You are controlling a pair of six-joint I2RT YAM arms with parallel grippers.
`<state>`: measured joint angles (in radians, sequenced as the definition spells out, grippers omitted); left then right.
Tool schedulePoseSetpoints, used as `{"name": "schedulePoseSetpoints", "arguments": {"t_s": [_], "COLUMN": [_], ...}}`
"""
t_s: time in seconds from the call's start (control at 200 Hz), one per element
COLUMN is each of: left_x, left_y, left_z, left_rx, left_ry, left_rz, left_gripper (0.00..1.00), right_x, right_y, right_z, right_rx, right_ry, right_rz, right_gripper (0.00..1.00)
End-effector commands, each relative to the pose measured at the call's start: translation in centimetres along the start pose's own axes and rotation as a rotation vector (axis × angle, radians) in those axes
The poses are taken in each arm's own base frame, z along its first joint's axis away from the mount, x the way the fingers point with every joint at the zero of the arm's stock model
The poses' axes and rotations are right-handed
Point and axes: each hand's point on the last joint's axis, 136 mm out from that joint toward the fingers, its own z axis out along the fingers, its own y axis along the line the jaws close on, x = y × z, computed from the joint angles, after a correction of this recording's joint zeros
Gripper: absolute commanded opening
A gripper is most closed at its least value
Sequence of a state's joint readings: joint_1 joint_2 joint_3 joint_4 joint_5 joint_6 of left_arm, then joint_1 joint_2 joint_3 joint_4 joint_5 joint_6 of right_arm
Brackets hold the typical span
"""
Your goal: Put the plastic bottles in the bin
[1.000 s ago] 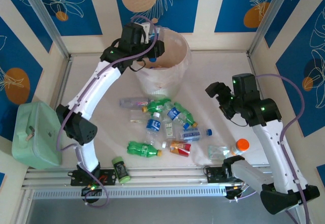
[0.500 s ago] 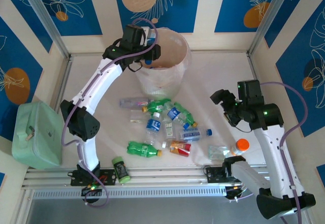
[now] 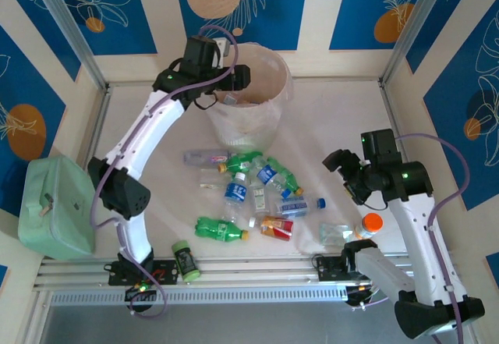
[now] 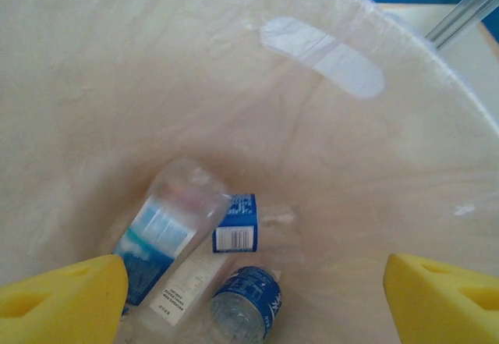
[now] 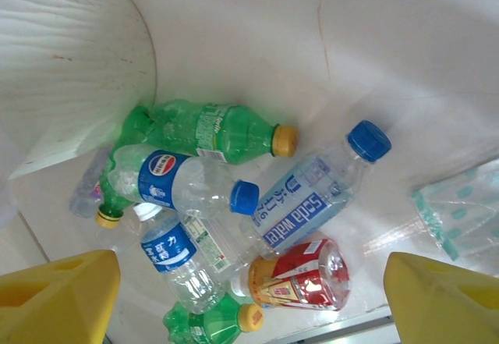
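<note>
The bin (image 3: 249, 129) stands at twelve o'clock on the desk (image 3: 327, 118), far from the arm bases, so the left arm (image 3: 148, 133) is stretched in a long arc from its base at seven o'clock up to the bin's rim at eleven o'clock, with the wrist bent down over the opening. In the left wrist view the yellow pads (image 4: 62, 297) are seen wide apart with nothing between them, so the left jaws are open and empty. Below them a clear bottle with a blue label (image 4: 160, 239) and a second blue-labelled bottle (image 4: 248, 301) lie on the liner at the bottom of the bin. The height over the opening is judged to suit a drop, not a placing. Most of the plastic bottles (image 3: 253, 192) are not yet binned and lie in a loose heap at the desk's centre, at six o'clock from the bin. The right arm (image 3: 413, 219) is folded at four o'clock, its wrist turned toward the heap at nine o'clock from it. In the right wrist view its pads (image 5: 54, 293) are spread wide, so the right jaws are open and empty above a green bottle (image 5: 210, 129), a blue-capped clear bottle (image 5: 312, 196) and a red-orange labelled bottle (image 5: 300, 278), which lie touching one another. An orange-capped bottle (image 3: 372, 223) stands apart at five o'clock beside the right arm.
</note>
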<state>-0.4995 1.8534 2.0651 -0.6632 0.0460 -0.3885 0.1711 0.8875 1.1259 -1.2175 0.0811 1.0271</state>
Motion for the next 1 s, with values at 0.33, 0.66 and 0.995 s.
{"name": "schedulePoseSetpoints", "arguments": {"t_s": [0.33,0.66,0.995], "left_x": [1.2,9.1,12.9], "left_y": [-4.6,1.9,4.2], "left_z": [-13.3,-15.4,-14.8], "left_rx": [0.328,0.109,0.054], "left_ry": [-0.189,-0.112,-0.072], "left_rz": [-0.119,-0.262,-0.394], "left_gripper": [0.87,0.86,0.84], "right_x": [4.7,6.6,8.1], "right_y": [-2.8,7.1,8.8], "right_z": [6.2,8.5,13.4], "right_rx": [0.132,-0.169,0.004], "right_ry": [0.158,0.254,0.215], "right_rz": [0.086,-0.505,-0.841], "right_gripper": [0.83,0.92,0.95]}}
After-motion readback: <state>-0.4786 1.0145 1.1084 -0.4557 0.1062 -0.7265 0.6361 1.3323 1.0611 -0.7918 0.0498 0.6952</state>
